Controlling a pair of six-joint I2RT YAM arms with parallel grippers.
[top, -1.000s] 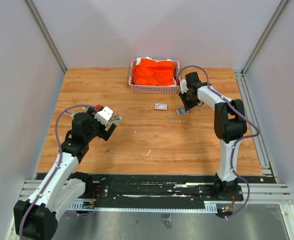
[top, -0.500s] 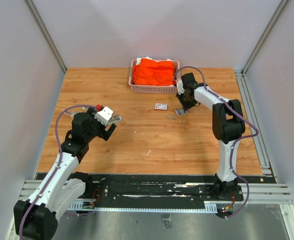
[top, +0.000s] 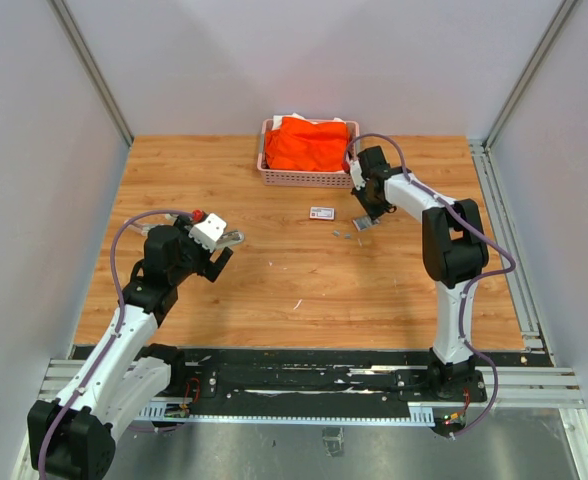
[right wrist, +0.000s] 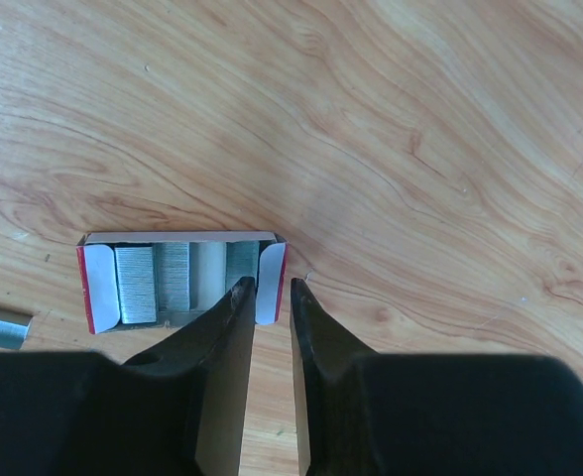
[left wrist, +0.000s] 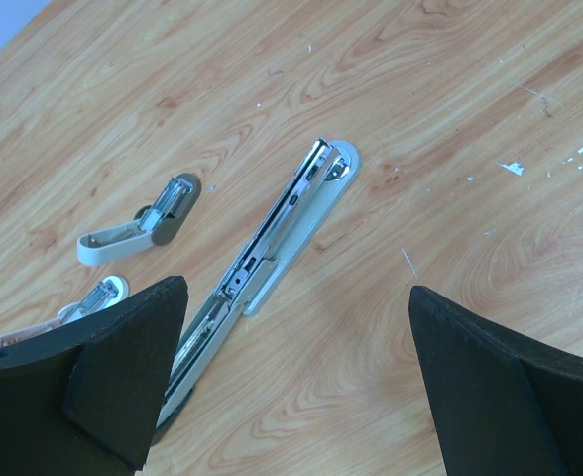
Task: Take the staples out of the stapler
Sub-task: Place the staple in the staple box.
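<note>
A long silvery stapler point(left wrist: 284, 226) lies folded open and flat on the wooden table, its rear end under my left finger. My left gripper point(left wrist: 296, 297) hovers wide open above it, holding nothing; in the top view it point(top: 222, 246) sits at the left. My right gripper point(right wrist: 272, 297) points down at an open white box with red sides point(right wrist: 180, 278) that holds staples point(right wrist: 136, 285) in grey strips. The box's right flap point(right wrist: 270, 283) stands between the narrowly parted fingers, touching the left one only. Two loose strips of staples point(right wrist: 2, 327) lie left of the box.
Two small white staplers point(left wrist: 138, 222) point(left wrist: 101, 297) lie left of the long one. A pink basket point(top: 308, 178) with orange cloth stands at the back centre. A small closed white box point(top: 322, 212) lies left of my right gripper point(top: 366, 216). White specks dot the wood.
My right gripper has shifted slightly left, toward the basket. The left arm has not moved.
</note>
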